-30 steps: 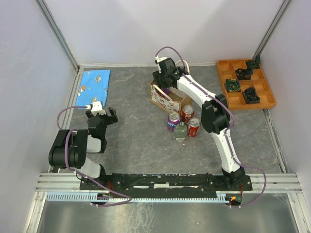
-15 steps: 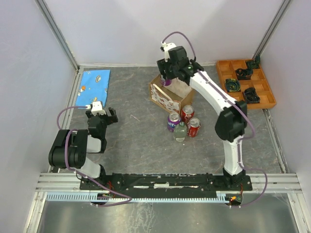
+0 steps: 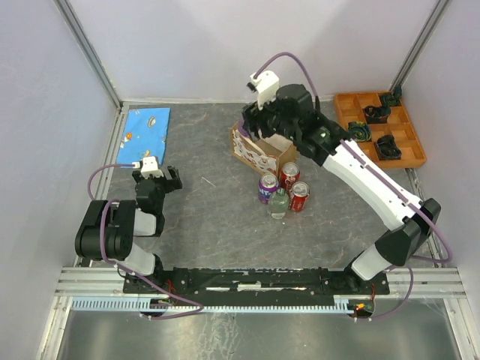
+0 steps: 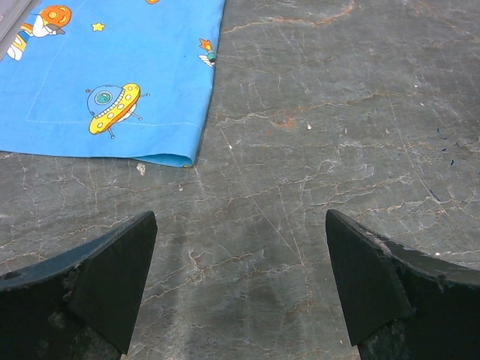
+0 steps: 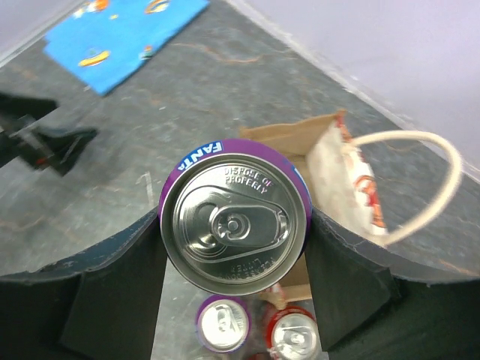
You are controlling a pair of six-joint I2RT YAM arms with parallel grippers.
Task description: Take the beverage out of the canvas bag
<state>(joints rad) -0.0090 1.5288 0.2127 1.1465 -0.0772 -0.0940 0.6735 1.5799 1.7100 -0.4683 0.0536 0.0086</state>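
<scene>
Grey table [image 3: 202, 225]. My right pincer [image 5: 236, 251], half-spread, grips the purple can [image 5: 234, 217] upright over the canvas bag's [image 5: 330, 161] edge. Other cans [image 3: 281, 191] stand just near of the bag; my left pincer [image 4: 240, 285] gapes empty, well apart leftward.

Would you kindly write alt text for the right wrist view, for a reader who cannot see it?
The right gripper holds a purple Fanta can between its two black fingers, seen from above. Below are the open canvas bag with a cream handle, two more can tops, and a blue printed cloth.
</scene>
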